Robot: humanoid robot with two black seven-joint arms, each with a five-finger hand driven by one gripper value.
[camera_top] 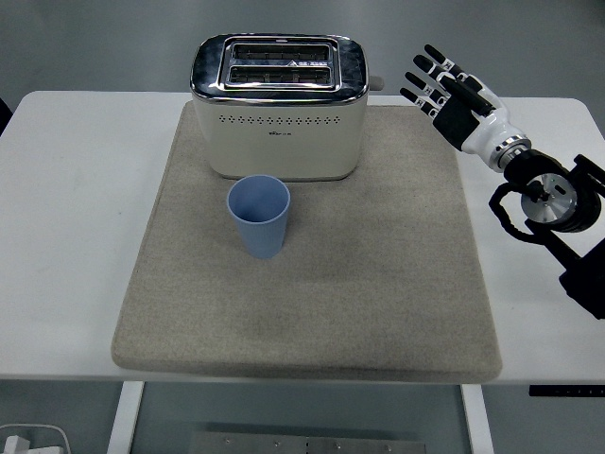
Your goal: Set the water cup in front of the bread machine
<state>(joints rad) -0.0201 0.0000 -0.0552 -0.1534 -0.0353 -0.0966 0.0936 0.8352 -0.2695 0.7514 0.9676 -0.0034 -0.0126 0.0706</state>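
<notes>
Nearest the table's (57,236) front edge lies the bare lower stretch of a grey-beige mat (312,303). Farther in, a blue water cup (258,216) stands upright and open-mouthed on the mat, just in front of a cream two-slot toaster (279,107) with a chrome top, near it but apparently not touching. Judged from this layout, the cup already sits where the task wants it. Off to the right, the right hand (455,97) hangs raised above the table's far right corner, well apart from cup and toaster, its fingers (427,80) spread wide and holding nothing. The left arm is out of view.

What could go wrong from here is mostly a needless move: an arm sweeping low across the mat could clip the light, empty cup and tip it or knock it against the toaster's front.
</notes>
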